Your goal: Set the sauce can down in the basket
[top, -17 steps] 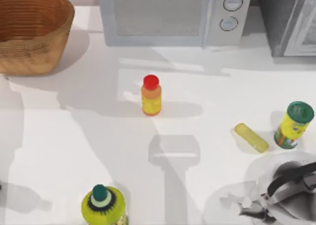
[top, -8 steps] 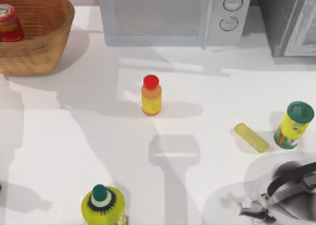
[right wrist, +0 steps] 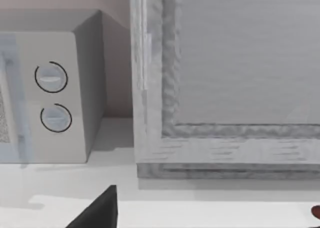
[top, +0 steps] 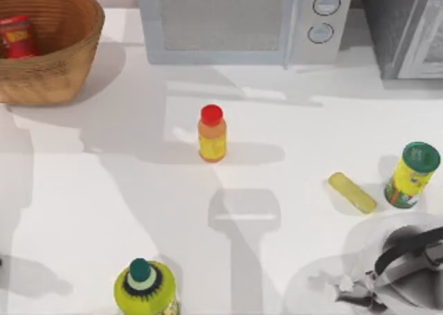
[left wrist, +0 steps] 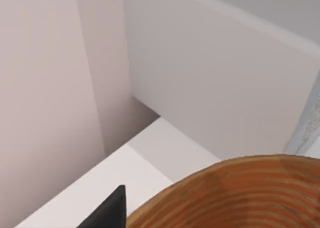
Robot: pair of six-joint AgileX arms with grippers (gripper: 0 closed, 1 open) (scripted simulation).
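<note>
**Sauce can lying inside the basket at the far left corner**

Nearest to us, at the front edge of the white tabletop (top: 138,211), a yellow-green canister (top: 145,291) with a dark green lid is standing left of centre. At the front right corner a shiny metal kettle with a black handle is standing; our right claw is not clearly shown, so we cannot tell whether it is open or closed. In the right wrist view a single dark fingertip (right wrist: 100,210) is poking in at the lower edge.

Moving back, a pale yellow bar (top: 352,192) is lying flat on the right side, and just beside it, toward the right edge, a green-capped yellow tin (top: 411,175) is standing upright. Near the middle, an orange bottle (top: 212,133) with a red cap is standing upright, well apart from everything else.

Along the far edge, a microwave (top: 242,21) is sitting in the centre, with a grey cabinet (top: 408,28) to its right. At the far left corner, the basket (top: 69,59) is resting on the tabletop, and the sauce can (top: 19,37) is lying tilted inside it, against its left part.

In the left wrist view we are looking down on the basket's woven rim (left wrist: 235,198), with one dark fingertip (left wrist: 107,213) of the left claw at the frame edge; we cannot tell whether that claw is open or closed.
</note>
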